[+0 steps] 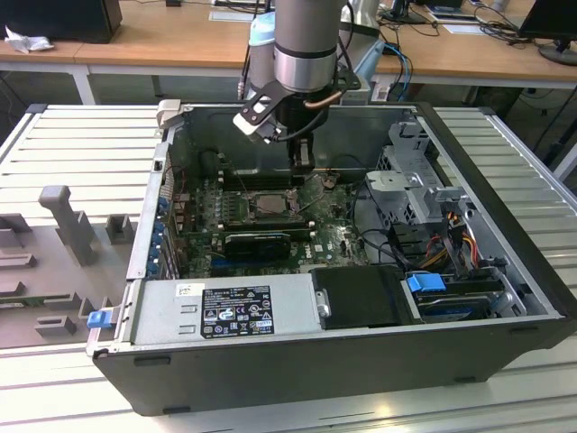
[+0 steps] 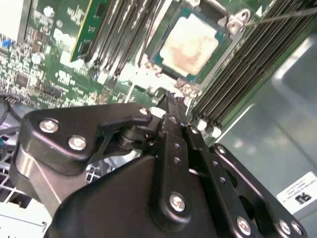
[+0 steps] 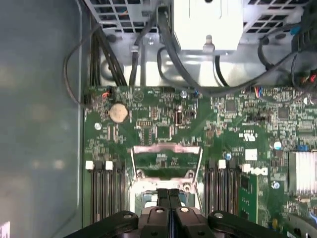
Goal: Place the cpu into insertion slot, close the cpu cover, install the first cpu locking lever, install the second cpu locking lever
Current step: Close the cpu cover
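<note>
The cpu point(image 2: 190, 44), a square chip with a pale tan metal top, lies flat in the insertion slot point(image 2: 224, 26) on the green motherboard. In the exterior view the slot point(image 1: 270, 204) is near the middle of the open computer case. The cpu cover point(image 3: 166, 148), a thin steel frame with a large window, is swung open away from the slot, and green board shows through its window. A thin wire locking lever point(image 2: 285, 16) runs past the slot's corner. My gripper point(image 1: 305, 170) point(image 2: 171, 101) point(image 3: 168, 194) hangs just beside the slot at the cover's hinge end. Its black fingers are shut together with nothing seen between them.
Black memory slots point(image 3: 106, 193) flank the socket on both sides. A bundle of black cables point(image 3: 148, 44) and a metal drive cage point(image 1: 419, 185) sit at the exterior view's right. The power supply point(image 1: 225, 311) lines the near wall. A finned heat sink point(image 3: 302, 171) stands close by.
</note>
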Motion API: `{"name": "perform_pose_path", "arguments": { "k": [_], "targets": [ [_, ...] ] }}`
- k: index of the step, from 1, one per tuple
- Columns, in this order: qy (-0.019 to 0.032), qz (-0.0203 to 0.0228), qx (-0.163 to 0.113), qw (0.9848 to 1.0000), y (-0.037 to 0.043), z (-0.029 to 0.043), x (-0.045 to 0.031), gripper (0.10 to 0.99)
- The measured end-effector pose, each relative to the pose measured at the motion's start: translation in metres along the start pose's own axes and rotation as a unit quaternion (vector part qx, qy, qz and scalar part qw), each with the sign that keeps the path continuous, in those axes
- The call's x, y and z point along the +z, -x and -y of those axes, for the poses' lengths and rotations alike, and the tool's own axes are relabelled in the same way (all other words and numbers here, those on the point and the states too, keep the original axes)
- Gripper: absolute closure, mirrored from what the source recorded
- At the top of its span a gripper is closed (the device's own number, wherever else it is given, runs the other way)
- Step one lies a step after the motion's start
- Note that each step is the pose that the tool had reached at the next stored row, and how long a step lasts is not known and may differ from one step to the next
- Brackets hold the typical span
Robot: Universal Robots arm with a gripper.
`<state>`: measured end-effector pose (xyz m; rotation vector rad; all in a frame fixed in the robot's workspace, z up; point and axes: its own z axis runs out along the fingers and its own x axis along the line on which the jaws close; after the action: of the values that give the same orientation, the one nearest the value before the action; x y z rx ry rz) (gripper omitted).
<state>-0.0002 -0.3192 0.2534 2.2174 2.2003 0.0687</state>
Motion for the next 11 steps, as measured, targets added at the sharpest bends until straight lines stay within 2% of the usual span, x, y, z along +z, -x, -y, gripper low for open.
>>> {"name": "perform_pose_path", "arguments": {
  "k": [2, 4, 5, 8, 11],
  "targets": [
    [0.0001, -0.0002, 0.000, 1.0000, -0.0001, -0.0057, 0.0002, 0.980],
    [0.0000, 0.0000, 0.000, 1.0000, -0.0005, -0.0195, 0.0007, 0.980],
    [0.0000, -0.0001, 0.000, 1.0000, -0.0006, -0.0223, 0.0009, 0.980],
    [0.0000, -0.0002, -0.001, 1.0000, -0.0008, -0.0364, 0.0015, 0.980],
    [0.0000, -0.0003, -0.004, 1.0000, -0.0010, -0.0437, 0.0006, 0.980]
  ]
}}
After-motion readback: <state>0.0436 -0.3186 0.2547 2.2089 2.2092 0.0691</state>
